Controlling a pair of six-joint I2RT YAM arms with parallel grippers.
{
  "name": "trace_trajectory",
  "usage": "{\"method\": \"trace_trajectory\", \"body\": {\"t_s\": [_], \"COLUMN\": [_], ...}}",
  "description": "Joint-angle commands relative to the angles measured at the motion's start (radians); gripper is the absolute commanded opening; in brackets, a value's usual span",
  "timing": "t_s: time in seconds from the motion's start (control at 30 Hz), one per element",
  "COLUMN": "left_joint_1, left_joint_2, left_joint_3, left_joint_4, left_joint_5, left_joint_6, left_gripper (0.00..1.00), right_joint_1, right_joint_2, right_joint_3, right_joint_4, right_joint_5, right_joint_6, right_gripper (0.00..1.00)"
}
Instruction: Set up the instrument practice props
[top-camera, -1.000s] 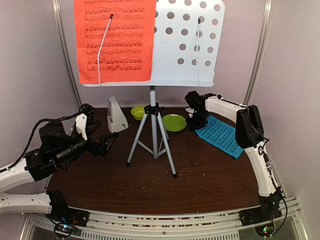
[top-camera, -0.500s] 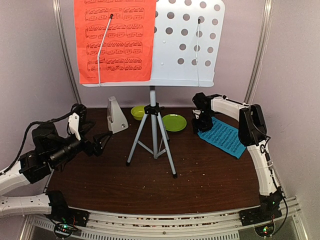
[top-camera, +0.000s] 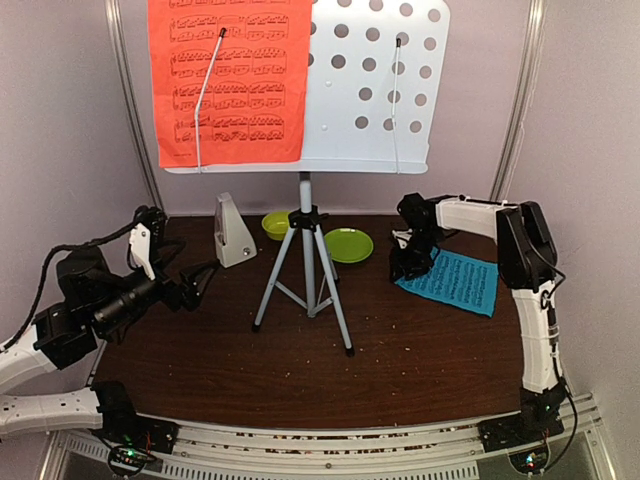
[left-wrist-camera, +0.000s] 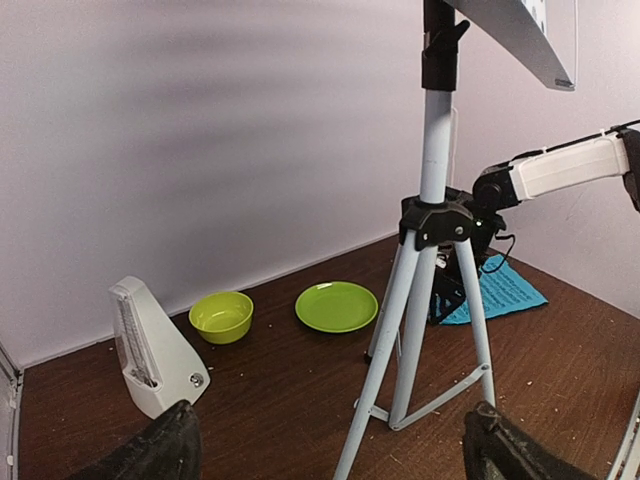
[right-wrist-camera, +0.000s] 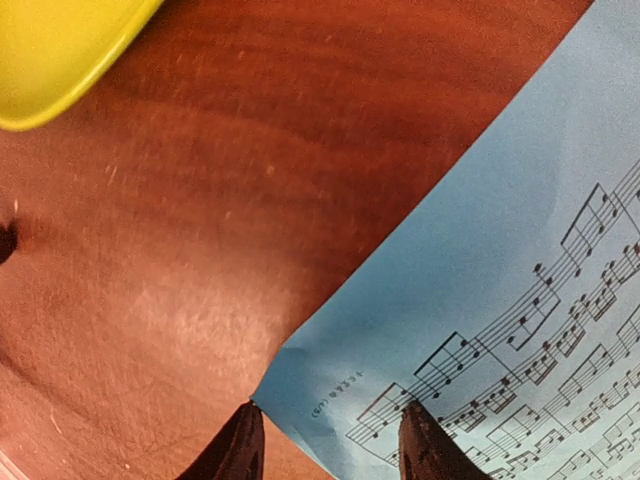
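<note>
The pale grey perforated stand desk (top-camera: 370, 90) stands on the grey tripod (top-camera: 305, 270) mid-table. A red music sheet (top-camera: 228, 80) rests on the desk's left half under a wire arm. The blue music sheet (top-camera: 455, 282) lies flat at the right. My right gripper (top-camera: 410, 262) is down at its left corner. In the right wrist view its jaws (right-wrist-camera: 328, 445) stand apart, one tip at the corner's edge and the other on the blue sheet (right-wrist-camera: 500, 300). The whitish metronome (top-camera: 233, 235) stands left of the tripod. My left gripper (left-wrist-camera: 332, 445) is open and empty, facing the tripod (left-wrist-camera: 430, 260).
A lime-green bowl (top-camera: 275, 225) and a lime-green plate (top-camera: 348, 245) sit behind the tripod, the plate close to the blue sheet's corner. Pale walls close in the back and both sides. Crumbs dot the dark wooden table (top-camera: 400, 350).
My right gripper has moved right and nearer, and the blue sheet has slid and turned with it to lie more level. My left arm has drawn back to the left.
</note>
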Motion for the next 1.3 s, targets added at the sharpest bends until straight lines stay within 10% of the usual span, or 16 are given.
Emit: {"method": "trace_trajectory", "body": {"t_s": [0.0, 0.7, 1.27], "left_joint_1": [0.004, 0.005, 0.005], "left_joint_2": [-0.006, 0.086, 0.11], "left_joint_3": [0.021, 0.041, 0.046], "left_joint_4": [0.006, 0.047, 0.055], "left_joint_5": [0.003, 0.039, 0.052], "left_joint_6": [0.013, 0.026, 0.026], "left_gripper": [0.93, 0.93, 0.93], "right_joint_1": [0.019, -0.022, 0.271], "right_joint_2": [-0.074, -0.825, -0.699], "right_joint_3": [-0.181, -0.922, -0.829], "right_joint_4": [0.02, 0.473, 0.37], "right_joint_5": [-0.05, -0.05, 0.341], "right_joint_6": [-0.001, 0.16, 0.027], "right_gripper": [0.46, 0.58, 0.47]}}
